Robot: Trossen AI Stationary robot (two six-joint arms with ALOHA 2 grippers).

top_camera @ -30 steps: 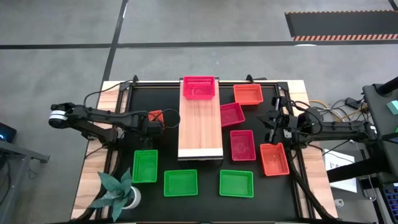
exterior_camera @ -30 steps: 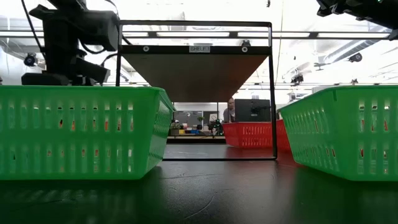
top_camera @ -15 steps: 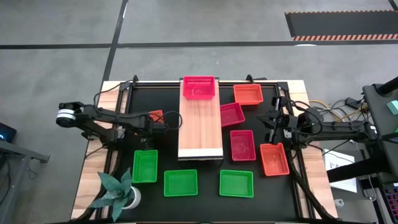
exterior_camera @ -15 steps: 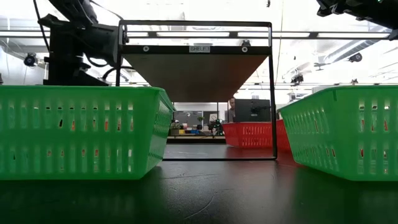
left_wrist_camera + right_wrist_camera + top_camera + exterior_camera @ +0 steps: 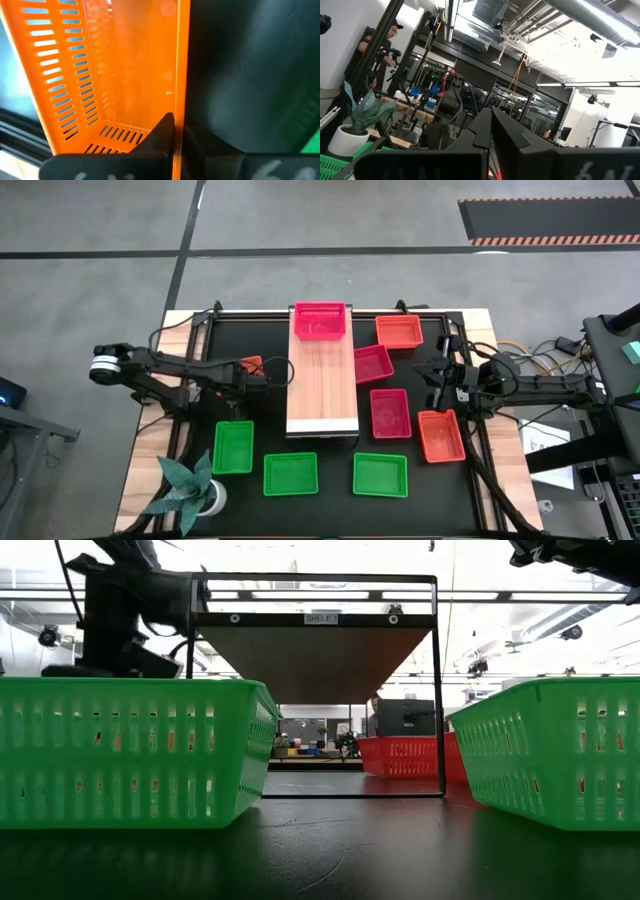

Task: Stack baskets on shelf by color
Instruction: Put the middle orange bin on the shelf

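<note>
The light-wood shelf (image 5: 322, 380) lies mid-table with one crimson-pink basket (image 5: 320, 321) on its far end. Left of the shelf sits an orange-red basket (image 5: 249, 363), and my left gripper (image 5: 262, 376) is shut on it, covering most of it in the high view. My right gripper (image 5: 440, 376) hangs shut at the table's right, holding nothing and pointing out into the room (image 5: 492, 122). Two pink baskets (image 5: 372, 364) (image 5: 390, 412) and two orange-red ones (image 5: 399, 330) (image 5: 441, 435) lie right of the shelf. Three green baskets (image 5: 233, 447) (image 5: 290, 473) (image 5: 380, 474) line the near side. My left gripper (image 5: 179, 125) pinches one upright side wall of the orange-red basket at its rim (image 5: 183, 90). One finger (image 5: 160, 137) is inside the basket and the other is outside, over the black tabletop. The fingers come from above. Whether the basket is off the table I cannot tell.
A potted plant (image 5: 190, 485) stands at the near left corner. In the low view two green baskets (image 5: 130, 750) (image 5: 550, 750) fill the foreground, and the shelf's black frame (image 5: 438, 690) stands between them. Bare black tabletop lies between the baskets.
My left arm has reached toward the table's right edge, up to the shelf's left side, and now stands over the orange-red basket, hiding more of it than before. The right arm and the other baskets have stayed put.
</note>
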